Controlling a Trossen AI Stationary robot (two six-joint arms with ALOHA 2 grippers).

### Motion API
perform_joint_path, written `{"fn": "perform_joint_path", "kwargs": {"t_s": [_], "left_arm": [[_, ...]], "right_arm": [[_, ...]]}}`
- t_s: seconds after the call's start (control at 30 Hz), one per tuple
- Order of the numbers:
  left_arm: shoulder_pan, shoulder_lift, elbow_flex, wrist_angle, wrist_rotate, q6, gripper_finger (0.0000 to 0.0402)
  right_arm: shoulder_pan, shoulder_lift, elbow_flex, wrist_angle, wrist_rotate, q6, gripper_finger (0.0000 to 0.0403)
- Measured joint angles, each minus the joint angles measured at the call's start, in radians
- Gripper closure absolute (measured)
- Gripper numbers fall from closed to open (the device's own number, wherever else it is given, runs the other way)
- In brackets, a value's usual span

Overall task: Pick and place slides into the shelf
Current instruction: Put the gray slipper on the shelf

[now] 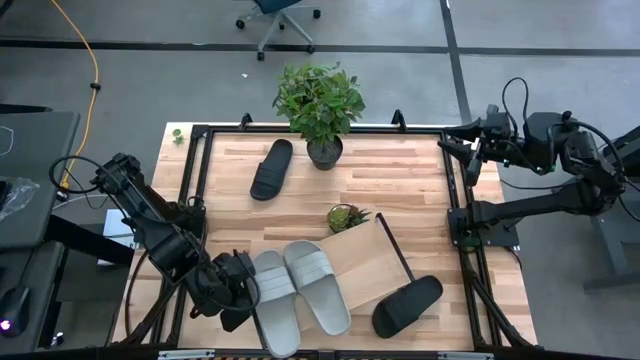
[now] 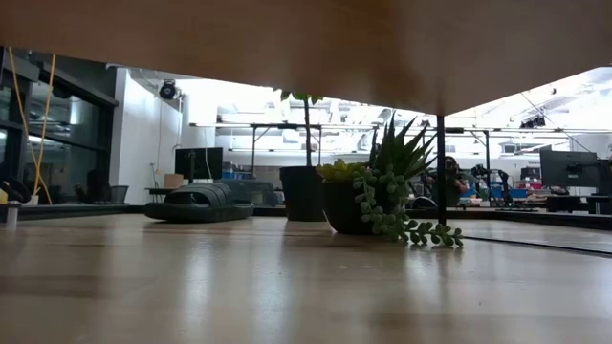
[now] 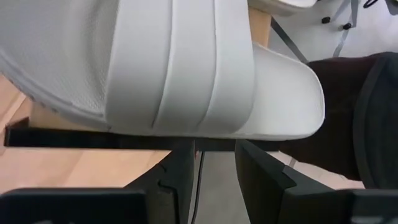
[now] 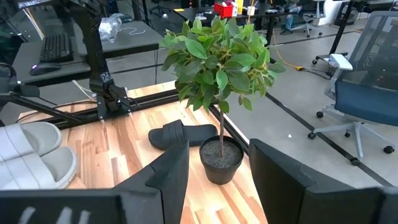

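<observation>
Slides are lying in four places, and only part of the job looks done: two grey ones sit side by side at the lower centre of the high view, the left grey slide [image 1: 272, 300] just beside the left gripper [image 1: 240, 290], the right grey slide [image 1: 318, 285] with its toe end overlapping the shelf [image 1: 365, 262]. The shelf itself is sitting askew, a light board with a dark edge running toward the lower right. In my judgement the step in hand is the grasp or placing of the left grey slide. In the left wrist view its broad strap [image 3: 180, 62] is filling the frame right in front of the fingers [image 3: 177, 180], which are standing a narrow gap apart with nothing visibly pinched between them; whether they are touching the slide I cannot tell. The next move is calling for a firm hold on the sole edge and a shift rightward onto the board without knocking its neighbour. One black slide [image 1: 407, 305] is resting at the shelf's lower right corner, partly off it. Farther up, a small succulent [image 1: 346, 216] is standing at the shelf's upper edge. The other black slide [image 1: 271, 169] is lying at upper centre, near the potted plant [image 1: 320, 105]. The right gripper [image 1: 458, 142] is waiting at the upper right, its fingers partly open and empty.
</observation>
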Motion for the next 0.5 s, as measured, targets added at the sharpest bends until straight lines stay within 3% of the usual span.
{"fn": "perform_joint_path", "kwargs": {"t_s": [0.5], "left_arm": [[0.001, 0.027, 0.0, -0.005, -0.022, -0.007, 0.0296]], "right_arm": [[0.0, 0.003, 0.0, 0.0, 0.026, -0.01, 0.0245]]}}
